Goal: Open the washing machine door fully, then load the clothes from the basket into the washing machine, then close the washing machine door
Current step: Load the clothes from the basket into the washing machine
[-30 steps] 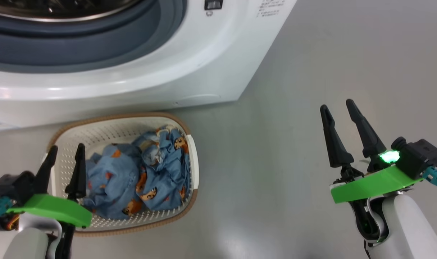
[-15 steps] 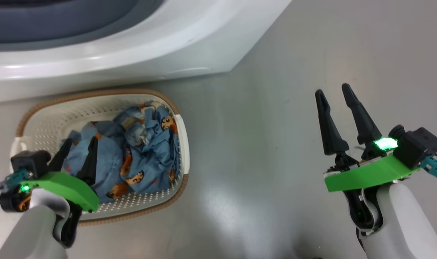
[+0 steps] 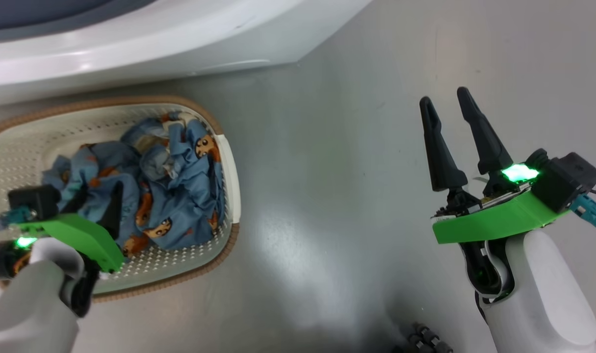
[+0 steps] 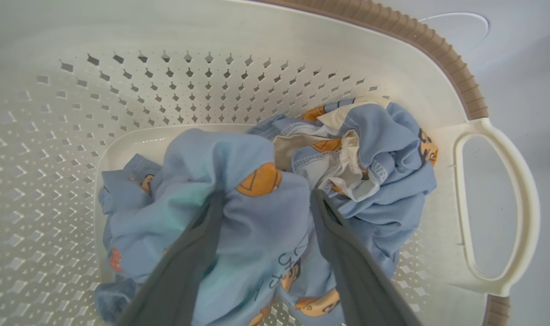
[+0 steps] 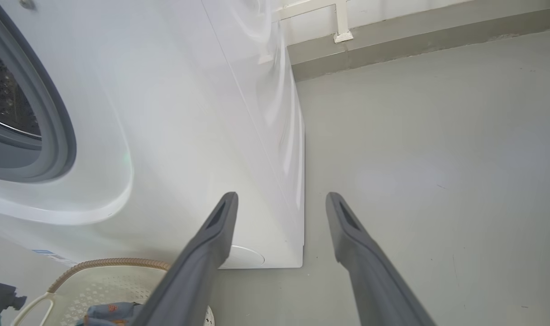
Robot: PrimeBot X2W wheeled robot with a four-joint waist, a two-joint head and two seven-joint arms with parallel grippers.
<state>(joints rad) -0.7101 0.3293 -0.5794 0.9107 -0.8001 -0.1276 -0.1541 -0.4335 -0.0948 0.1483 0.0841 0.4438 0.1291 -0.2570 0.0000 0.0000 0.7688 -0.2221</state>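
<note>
My left hand is spread wide, its two fingers straddling a hump of the clothes, placed to pinch a fold. The clothes lie bunched in the basket, which sits on the floor just in front of the washing machine. My right hand, also wide and empty, hangs over bare floor to the right, out of the way.
</note>
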